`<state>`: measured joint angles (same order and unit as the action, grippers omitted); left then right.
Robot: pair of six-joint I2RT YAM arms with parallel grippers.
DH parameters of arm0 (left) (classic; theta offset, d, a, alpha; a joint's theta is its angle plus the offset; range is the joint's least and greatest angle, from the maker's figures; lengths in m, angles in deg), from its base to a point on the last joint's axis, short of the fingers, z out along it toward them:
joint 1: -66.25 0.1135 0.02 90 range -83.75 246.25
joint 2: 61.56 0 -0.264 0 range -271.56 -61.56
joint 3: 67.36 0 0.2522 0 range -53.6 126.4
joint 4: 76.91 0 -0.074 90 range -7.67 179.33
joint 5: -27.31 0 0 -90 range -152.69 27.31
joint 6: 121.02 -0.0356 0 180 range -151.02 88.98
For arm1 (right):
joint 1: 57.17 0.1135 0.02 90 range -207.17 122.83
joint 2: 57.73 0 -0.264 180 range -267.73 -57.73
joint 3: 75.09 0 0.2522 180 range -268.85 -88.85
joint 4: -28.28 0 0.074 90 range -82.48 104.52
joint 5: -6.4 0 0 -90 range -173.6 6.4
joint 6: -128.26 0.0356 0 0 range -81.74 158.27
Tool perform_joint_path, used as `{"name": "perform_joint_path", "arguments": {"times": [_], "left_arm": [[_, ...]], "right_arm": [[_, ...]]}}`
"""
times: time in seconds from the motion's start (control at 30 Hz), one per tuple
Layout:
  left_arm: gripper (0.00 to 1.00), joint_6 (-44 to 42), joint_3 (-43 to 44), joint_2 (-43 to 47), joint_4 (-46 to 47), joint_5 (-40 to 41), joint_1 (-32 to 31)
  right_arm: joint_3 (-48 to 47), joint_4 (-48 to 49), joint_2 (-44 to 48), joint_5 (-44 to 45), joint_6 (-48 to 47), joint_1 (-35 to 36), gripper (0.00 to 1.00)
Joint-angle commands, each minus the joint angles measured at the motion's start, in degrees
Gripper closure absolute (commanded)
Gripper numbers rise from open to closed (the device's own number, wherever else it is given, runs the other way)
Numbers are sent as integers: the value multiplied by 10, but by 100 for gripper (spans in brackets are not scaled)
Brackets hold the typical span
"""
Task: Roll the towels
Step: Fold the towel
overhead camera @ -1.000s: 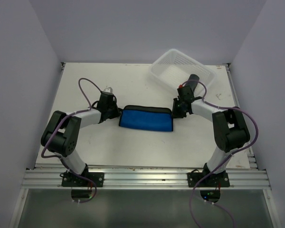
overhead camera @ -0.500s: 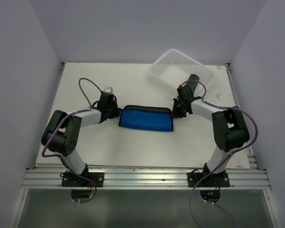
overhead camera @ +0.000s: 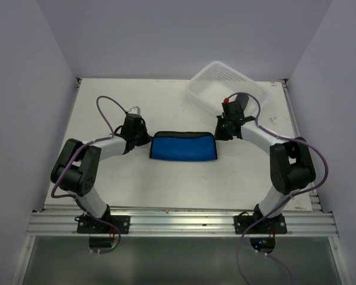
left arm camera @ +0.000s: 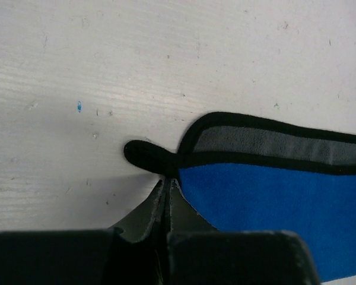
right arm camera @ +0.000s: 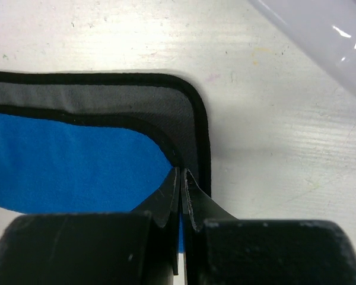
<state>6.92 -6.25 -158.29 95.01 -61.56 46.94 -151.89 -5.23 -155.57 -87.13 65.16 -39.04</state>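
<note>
Just changed: both claws have snapped closed within the last second; the right arm has lifted its wrist a touch toward the far side.
Left gripper [left arm camera: 166, 186]: clenched on the blue towel [overhead camera: 184, 148] at its left end, right on the black edging [left arm camera: 143, 155].
Right gripper [right arm camera: 181, 178]: clenched on the right end, where the blue layer laps over a grey strip [right arm camera: 107, 98].
Towel: mid-table, lying lengthways between the two claws; the purple one shows in no view.
Meaning: both ends look secured; a turn of the roll can probably start now.
Edges: the basket [overhead camera: 225, 83] sits just beyond the right claw; tight there.
Open room: bare table [overhead camera: 166, 107] beyond the towel to the left, and more on the near side.
</note>
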Motion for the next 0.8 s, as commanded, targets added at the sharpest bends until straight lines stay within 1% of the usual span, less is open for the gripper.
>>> {"name": "perform_joint_path", "arguments": {"times": [0.0, 0.03, 0.07, 0.1, 0.13, 0.17, 0.23, 0.27, 0.3, 0.43, 0.5, 0.53, 0.57, 0.6, 0.63, 0.73, 0.77], "left_arm": [[100, 5, 5, 27, 38, 15, -3], [100, 5, -1, 28, 41, 15, -3], [95, 4, 1, 26, 41, 15, -3], [87, 3, 4, 19, 36, 14, -3], [77, 3, 8, 15, 34, 9, -3], [63, 3, 8, 11, 34, 6, -3], [56, 9, 2, 3, 44, -4, -3], [51, 13, -2, 1, 49, -7, -3], [50, 14, -1, -3, 51, -9, -3], [48, 17, 3, -14, 55, -8, -3], [50, 20, 5, -20, 59, -24, -3], [53, 21, 3, -21, 62, -31, -3], [60, 21, 3, -25, 65, -33, -3], [63, 22, 5, -32, 62, -34, -3], [69, 21, 5, -36, 59, -34, -3], [73, 20, 12, -50, 49, -34, -3], [77, 20, 12, -52, 45, -34, -3]], "right_arm": [[-24, 3, 10, 6, -10, 3, 100], [-23, 5, 8, 7, -9, 2, 100], [-24, 8, 6, 8, -8, 3, 100], [-24, 10, 5, 9, -9, 3, 100], [-25, 10, 2, 12, -9, 3, 100], [-27, 10, -2, 13, -9, 2, 100], [-30, 10, -7, 13, -9, 2, 100], [-31, 12, -10, 13, -8, 3, 100], [-31, 13, -12, 13, -7, 2, 100], [-32, 13, -16, 10, -7, 2, 100], [-31, 13, -17, 12, -8, 2, 100], [-31, 11, -18, 12, -9, 3, 100], [-31, 11, -19, 12, -8, 2, 100], [-30, 10, -19, 13, -9, 2, 100], [-30, 12, -19, 13, -7, 3, 100], [-30, 14, -20, 13, -7, 3, 100], [-29, 14, -21, 12, -6, 3, 100]]}}
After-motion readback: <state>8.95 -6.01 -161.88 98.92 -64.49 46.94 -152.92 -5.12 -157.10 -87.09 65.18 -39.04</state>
